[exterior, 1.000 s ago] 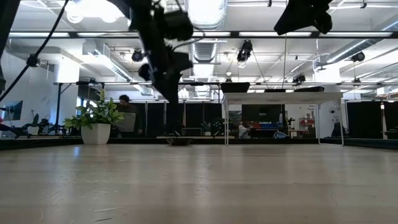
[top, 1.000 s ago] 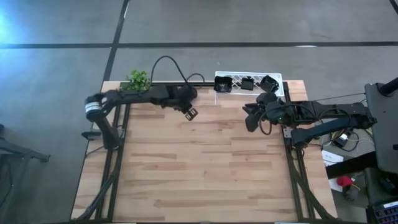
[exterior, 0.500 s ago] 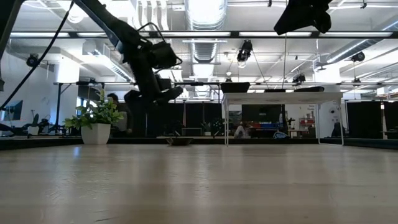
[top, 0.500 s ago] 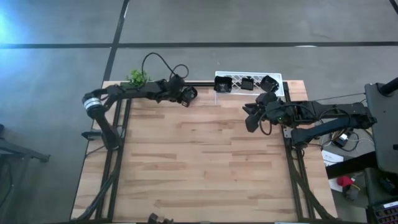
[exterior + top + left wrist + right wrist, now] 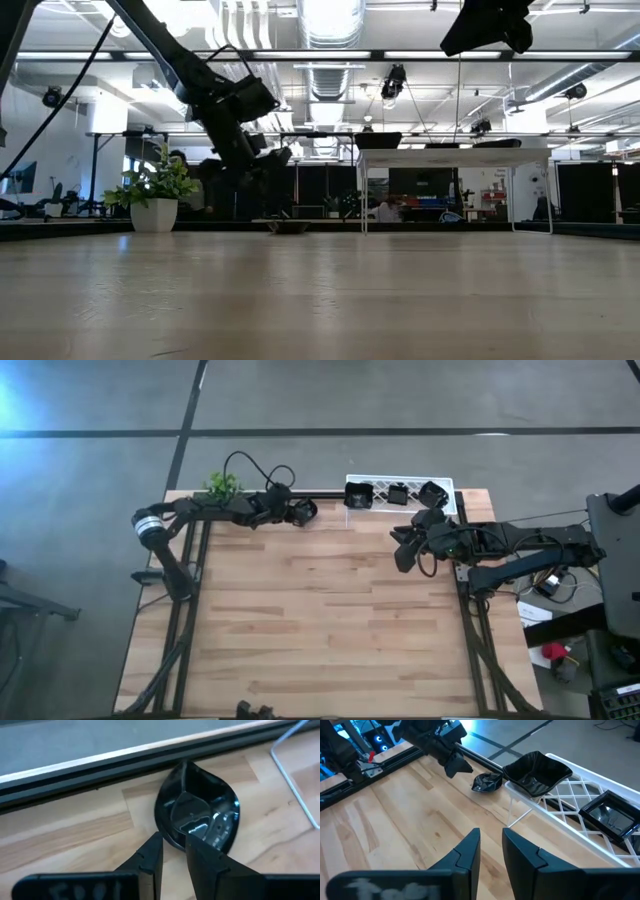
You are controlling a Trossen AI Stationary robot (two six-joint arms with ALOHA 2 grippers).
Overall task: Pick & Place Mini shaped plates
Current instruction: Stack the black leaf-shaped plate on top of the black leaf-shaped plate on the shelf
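While narrowly parted, left gripper [image 5: 172,851] jaws straddle leaf-shaped plate [image 5: 197,813] rim.

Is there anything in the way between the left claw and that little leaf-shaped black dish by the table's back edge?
Nothing visible. The left gripper sits right at the leaf-shaped dish, bare wood around it. The white rack stands off to one side, clear of the approach.

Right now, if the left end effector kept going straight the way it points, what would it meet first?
Probably the glossy black leaf-shaped mini plate lying on the wooden table just ahead of the left end effector; how far ahead is hard to judge.
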